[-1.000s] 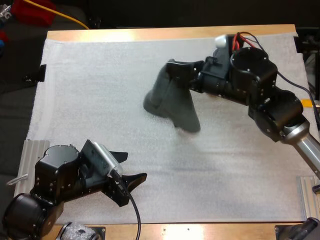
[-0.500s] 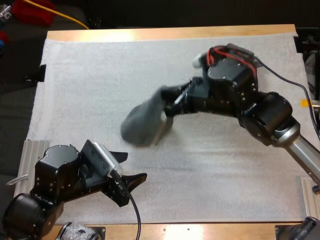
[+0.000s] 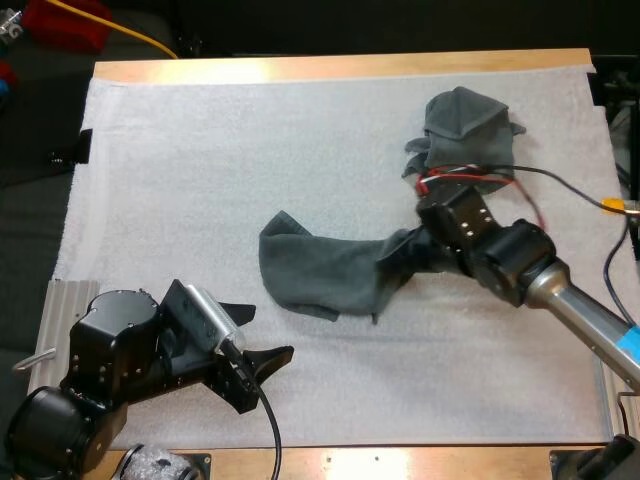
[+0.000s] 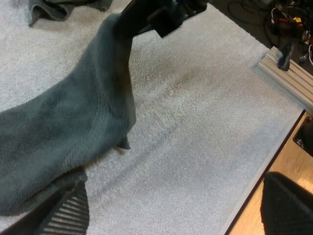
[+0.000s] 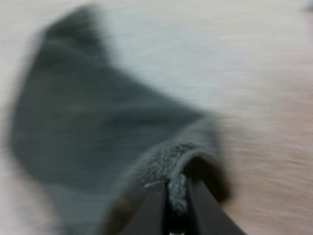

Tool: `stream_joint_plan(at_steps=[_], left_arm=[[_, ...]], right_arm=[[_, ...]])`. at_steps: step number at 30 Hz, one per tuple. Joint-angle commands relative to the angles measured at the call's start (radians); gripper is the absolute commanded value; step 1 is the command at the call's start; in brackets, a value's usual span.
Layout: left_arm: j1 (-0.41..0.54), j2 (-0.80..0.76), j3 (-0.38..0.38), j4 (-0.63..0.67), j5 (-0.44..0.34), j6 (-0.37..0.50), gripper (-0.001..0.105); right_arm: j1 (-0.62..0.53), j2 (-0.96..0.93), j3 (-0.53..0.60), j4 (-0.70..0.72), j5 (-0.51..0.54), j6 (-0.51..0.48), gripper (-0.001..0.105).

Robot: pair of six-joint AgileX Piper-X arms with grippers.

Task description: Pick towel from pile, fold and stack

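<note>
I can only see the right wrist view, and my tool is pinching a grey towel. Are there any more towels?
Observer: Yes, one crumpled towel lies on the mat, toward its far right in the high view.
Operator: Where is the other tool?
Observer: The left tool is open at the mat's near left, clear of both towels.
Operator: Is my towel up in the air?
Observer: Only the end in the right tool is raised. The rest of the held towel lies on the mat.

Left tool (image 3: pixel 268 332) agape, right tool (image 3: pixel 412 252) pinching towel (image 3: pixel 310 270)
</note>
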Motion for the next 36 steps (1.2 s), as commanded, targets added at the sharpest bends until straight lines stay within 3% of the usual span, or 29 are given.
stream_joint_plan(at_steps=[1, 7, 11, 21, 30, 36], left_arm=[[-0.004, 0.003, -0.007, -0.010, 0.011, -0.008, 0.070], [-0.004, 0.003, -0.007, -0.010, 0.011, -0.008, 0.070], [-0.004, 0.003, -0.001, -0.010, 0.011, -0.008, 0.070], [-0.004, 0.003, -0.001, -0.010, 0.011, -0.008, 0.070], [-0.004, 0.003, 0.030, -0.010, 0.011, -0.010, 0.070], [-0.004, 0.003, 0.136, -0.017, 0.034, -0.143, 0.070]], right_arm=[[-0.023, 0.000, 0.003, -0.017, 0.025, -0.002, 0.001], [-0.127, 0.000, 0.027, -0.016, 0.034, -0.002, 0.001], [-0.156, 0.013, 0.058, -0.017, 0.101, -0.005, 0.001], [-0.158, 0.067, 0.151, -0.023, 0.103, 0.021, 0.001], [-0.158, 0.067, 0.162, -0.003, 0.054, 0.021, 0.001], [-0.156, 0.067, 0.162, 0.045, 0.053, 0.017, 0.001]])
